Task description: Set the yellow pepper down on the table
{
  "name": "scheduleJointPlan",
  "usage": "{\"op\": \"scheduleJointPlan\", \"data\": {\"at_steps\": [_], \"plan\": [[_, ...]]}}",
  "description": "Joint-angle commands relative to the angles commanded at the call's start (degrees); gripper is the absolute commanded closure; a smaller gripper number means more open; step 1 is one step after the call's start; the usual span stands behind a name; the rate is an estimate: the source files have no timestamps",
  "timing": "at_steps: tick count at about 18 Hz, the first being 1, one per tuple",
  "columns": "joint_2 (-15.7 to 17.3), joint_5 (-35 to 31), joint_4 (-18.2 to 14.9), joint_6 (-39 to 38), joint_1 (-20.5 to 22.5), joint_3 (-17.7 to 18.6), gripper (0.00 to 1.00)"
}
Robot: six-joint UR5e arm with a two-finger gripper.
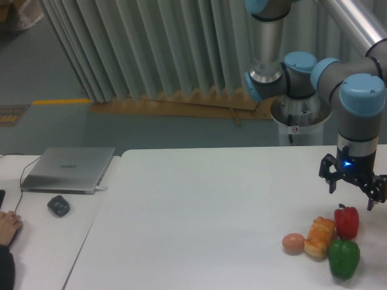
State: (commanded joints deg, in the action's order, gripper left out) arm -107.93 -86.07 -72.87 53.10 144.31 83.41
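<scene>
Green pepper (344,258): nearest the camera, touching the red pepper (346,222) behind it.
Bread (319,237): just left of both, egg (293,243) at its side.
Gripper (354,188): hanging above the red pepper, fingers spread apart, holding nothing.
Yellow pepper: nowhere in view; cannot tell where.
Table (199,205): bare white top left of the food.
Advice: find the pepper first, perhaps beyond the right edge; grip across the lobes, set down away from the cluster.

— On the table (199,199), far right?
— Egg (293,243) leftmost, pastry (319,237) just right of it, then rear pepper (346,222) behind front pepper (344,258). Gripper (352,194) above the rear pepper.
— Left of the table?
— Desk (36,254), with laptop (68,169) behind mouse (58,206).
</scene>
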Motion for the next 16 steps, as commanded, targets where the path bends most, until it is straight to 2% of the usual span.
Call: {"op": "scheduleJointPlan", "data": {"at_steps": [6, 8, 10, 11, 12, 16], "plan": [[-0.09, -0.06, 0.18, -0.1, -0.17, 0.43, 0.0], [0.0, -0.41, 2.9, 0.43, 0.53, 0.61, 0.0], [-0.17, -1.89, 3.44, 1.56, 2.02, 0.61, 0.0], [-0.17, -5.82, 3.18, 3.66, 2.64, 0.44, 0.0], [-0.26, -7.08, 3.17, 5.51, 3.52, 0.52, 0.0], [-1.75, -6.92, 2.82, 18.51, 10.98, 0.09, 0.0]]}}
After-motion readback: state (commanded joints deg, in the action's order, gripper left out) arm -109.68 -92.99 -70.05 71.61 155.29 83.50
